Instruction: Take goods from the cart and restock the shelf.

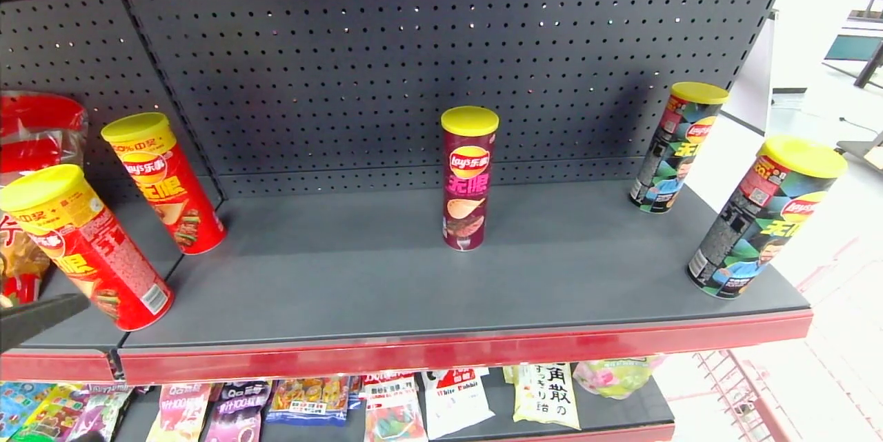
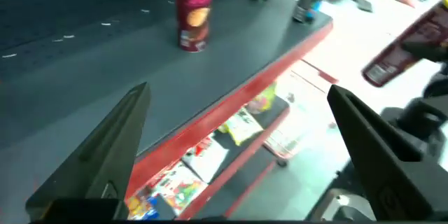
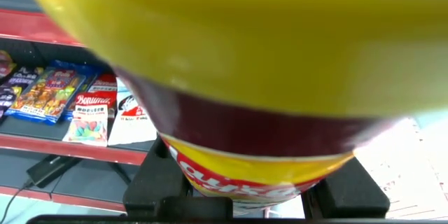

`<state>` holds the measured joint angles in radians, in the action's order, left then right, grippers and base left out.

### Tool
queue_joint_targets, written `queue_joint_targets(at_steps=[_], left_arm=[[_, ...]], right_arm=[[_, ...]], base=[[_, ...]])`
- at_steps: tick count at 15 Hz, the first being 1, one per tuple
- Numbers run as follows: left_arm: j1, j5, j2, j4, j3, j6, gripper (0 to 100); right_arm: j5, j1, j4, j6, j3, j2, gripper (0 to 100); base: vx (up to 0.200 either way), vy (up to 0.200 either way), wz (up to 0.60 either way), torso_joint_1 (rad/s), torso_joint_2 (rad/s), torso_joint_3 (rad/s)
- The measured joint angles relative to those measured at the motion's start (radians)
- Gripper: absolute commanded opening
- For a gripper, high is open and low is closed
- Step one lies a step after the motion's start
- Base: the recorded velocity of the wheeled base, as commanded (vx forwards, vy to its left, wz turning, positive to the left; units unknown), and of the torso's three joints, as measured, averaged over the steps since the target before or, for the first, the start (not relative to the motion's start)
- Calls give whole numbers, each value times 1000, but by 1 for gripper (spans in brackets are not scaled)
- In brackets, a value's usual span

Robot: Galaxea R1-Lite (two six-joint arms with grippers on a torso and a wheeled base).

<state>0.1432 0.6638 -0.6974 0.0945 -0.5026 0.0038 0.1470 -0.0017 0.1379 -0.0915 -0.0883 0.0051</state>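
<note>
Five cans are counted standing upright on the shelf (image 1: 359, 283), all with yellow lids. Two are red: the back red can (image 1: 165, 183) and the front red can (image 1: 86, 245), both at the left end. One is the purple can (image 1: 468, 180), set alone in the middle, near the back wall (image 1: 345, 69). Two are dark with coloured patches: the back dark can (image 1: 676, 149) and the front dark can (image 1: 762, 218), both at the right end. The front dark can is set close to the right side of the shelf and near the red front edge (image 1: 455, 349); the front red can is near that edge too. Wide bare room is seen on both sides of the purple can and in front of it. A sixth can, the held can (image 3: 252, 112), dark red with a yellow lid, is pinched between the fingers of the right tool (image 3: 255, 192). In the left wrist view it is seen out past the front edge, not on the shelf. The left tool (image 2: 238, 91) is spread wide with nothing in it, in front of the shelf. Red and orange snack bags are seen at the far left. Many snack bags (image 1: 455, 400) are laid on the lower shelf (image 1: 607, 411); they are partly hidden, so they cannot be counted.
</note>
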Motion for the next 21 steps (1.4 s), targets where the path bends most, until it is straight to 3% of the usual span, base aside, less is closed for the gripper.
queue_joint_targets(at_steps=[4,9,13,21], left_arm=[[63,22,-330,186,-56,49,100],[154,10,-764,364,-299,92,100],[201,22,-1010,497,-441,104,100],[236,-12,-1242,511,-685,103,100]], right_arm=[[-1,0,0,10,2,-2,0],[-23,0,0,8,2,-3,0],[-28,0,0,7,1,-4,0],[-33,0,0,9,1,-4,0]], base=[[0,0,0,0,0,0],[0,0,0,0,0,0],[0,0,0,0,0,0],[0,0,0,0,0,0]])
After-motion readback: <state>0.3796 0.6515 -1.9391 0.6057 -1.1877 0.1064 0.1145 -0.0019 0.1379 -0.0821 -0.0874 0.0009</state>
